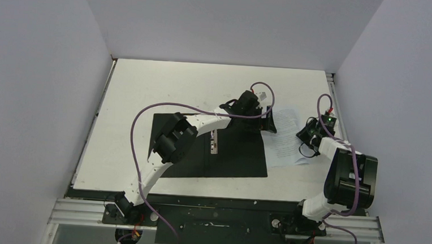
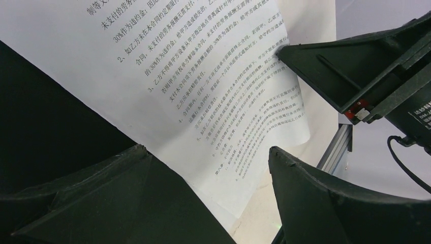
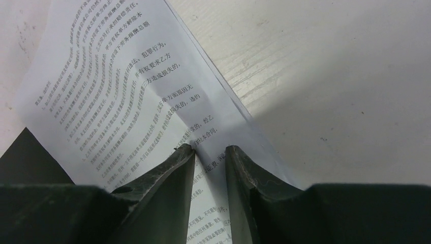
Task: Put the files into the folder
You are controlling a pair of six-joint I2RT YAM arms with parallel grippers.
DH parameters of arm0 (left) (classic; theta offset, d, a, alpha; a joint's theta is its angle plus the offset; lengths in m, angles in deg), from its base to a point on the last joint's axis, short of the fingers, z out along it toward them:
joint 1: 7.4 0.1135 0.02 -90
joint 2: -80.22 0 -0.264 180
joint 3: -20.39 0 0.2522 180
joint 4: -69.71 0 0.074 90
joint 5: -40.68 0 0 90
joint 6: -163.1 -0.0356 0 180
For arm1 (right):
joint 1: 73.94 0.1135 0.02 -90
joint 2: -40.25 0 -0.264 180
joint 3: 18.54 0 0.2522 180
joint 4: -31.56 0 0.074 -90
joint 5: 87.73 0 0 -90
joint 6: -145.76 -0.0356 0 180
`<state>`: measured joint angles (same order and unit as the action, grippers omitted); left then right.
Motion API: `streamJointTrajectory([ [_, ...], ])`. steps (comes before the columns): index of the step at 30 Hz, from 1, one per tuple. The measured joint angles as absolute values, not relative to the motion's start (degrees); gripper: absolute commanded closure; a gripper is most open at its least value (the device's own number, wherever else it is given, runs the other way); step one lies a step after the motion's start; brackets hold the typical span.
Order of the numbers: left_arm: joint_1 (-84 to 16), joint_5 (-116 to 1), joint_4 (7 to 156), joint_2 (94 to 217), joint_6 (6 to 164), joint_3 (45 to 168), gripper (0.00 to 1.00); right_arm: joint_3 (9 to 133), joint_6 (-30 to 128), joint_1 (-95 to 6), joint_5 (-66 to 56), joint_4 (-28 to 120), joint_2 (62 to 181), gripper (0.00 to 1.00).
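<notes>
The folder point(image 1: 212, 150) lies open on the table, black inside up, its metal spine clip point(image 1: 214, 140) in the middle. The files point(image 1: 285, 138), white sheets of small black text, lie just right of it, their left edge over the folder's black inside point(image 2: 51, 112). My left gripper point(image 1: 270, 121) hovers over the files' left edge, jaws wide open and empty point(image 2: 206, 148). My right gripper point(image 1: 304, 140) presses on the files' right part; its jaws point(image 3: 209, 148) stand a narrow gap apart, and the files point(image 3: 117, 91) buckle into a ridge ahead of the tips.
White walls enclose the white table point(image 3: 330, 76) on three sides. An aluminium rail point(image 2: 338, 145) runs along the table's right edge, close to the files. A corner of the folder point(image 3: 30, 157) shows in the right wrist view. My right gripper point(image 2: 356, 76) shows in the left wrist view.
</notes>
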<state>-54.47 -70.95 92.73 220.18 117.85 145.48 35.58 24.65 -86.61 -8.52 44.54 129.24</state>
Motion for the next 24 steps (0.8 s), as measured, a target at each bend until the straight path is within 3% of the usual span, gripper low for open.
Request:
streamJointTrajectory([
  [11, -54.47, -71.0, 92.6, 220.24, 118.05, 145.46, 0.13, 35.95, 25.08, -86.28, -7.05, 49.33, 123.03, 0.94],
  [24, -54.43, -71.34, 91.53, 220.48, 118.88, 145.46, 0.13, 37.48, 25.26, -85.84, -6.55, 53.44, 116.08, 0.95],
])
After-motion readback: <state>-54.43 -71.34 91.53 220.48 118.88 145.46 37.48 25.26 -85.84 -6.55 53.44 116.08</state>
